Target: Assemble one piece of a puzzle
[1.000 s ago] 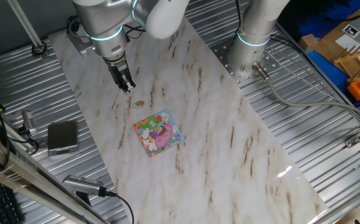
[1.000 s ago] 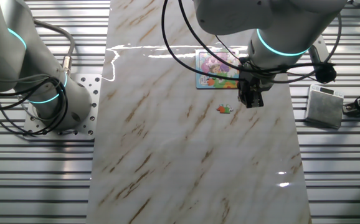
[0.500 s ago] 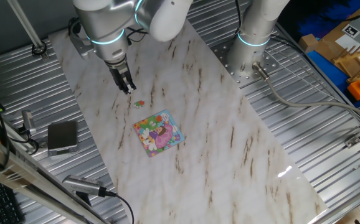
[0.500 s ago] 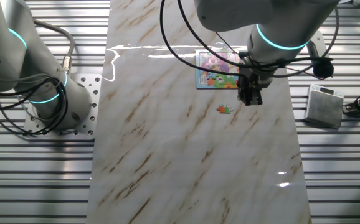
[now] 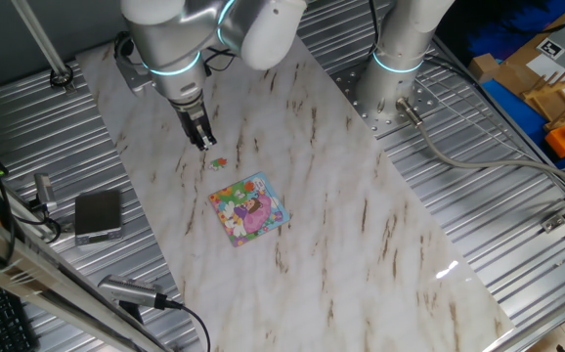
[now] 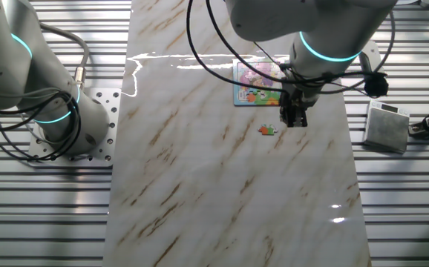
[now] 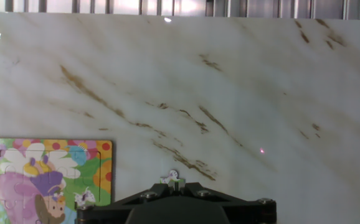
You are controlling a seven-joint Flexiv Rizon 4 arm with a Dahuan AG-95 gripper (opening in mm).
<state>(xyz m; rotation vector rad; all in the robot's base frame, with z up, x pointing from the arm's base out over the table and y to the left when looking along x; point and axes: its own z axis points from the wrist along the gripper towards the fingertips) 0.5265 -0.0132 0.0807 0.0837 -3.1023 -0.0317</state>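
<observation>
The piece [image 5: 218, 162] is a tiny greenish and orange-red bit lying flat on the marble table, apart from the puzzle; it also shows in the other fixed view [image 6: 266, 130]. The puzzle [image 5: 248, 208] is a small colourful square lying a little in front of the piece, also visible in the other fixed view [image 6: 257, 81] and at the lower left of the hand view [image 7: 49, 183]. My gripper [image 5: 204, 143] hangs just beside the piece, fingers together and holding nothing [image 6: 295, 119]. In the hand view a small speck, probably the piece [image 7: 172, 180], shows just past the fingertips.
A grey box [image 5: 98, 214] sits on the ribbed metal beside the marble slab, also seen in the other fixed view [image 6: 387, 127]. A second arm's base [image 5: 398, 68] stands at the slab's far edge. Cables lie near the front left.
My gripper has shifted a little towards the piece. The piece and the puzzle have not moved.
</observation>
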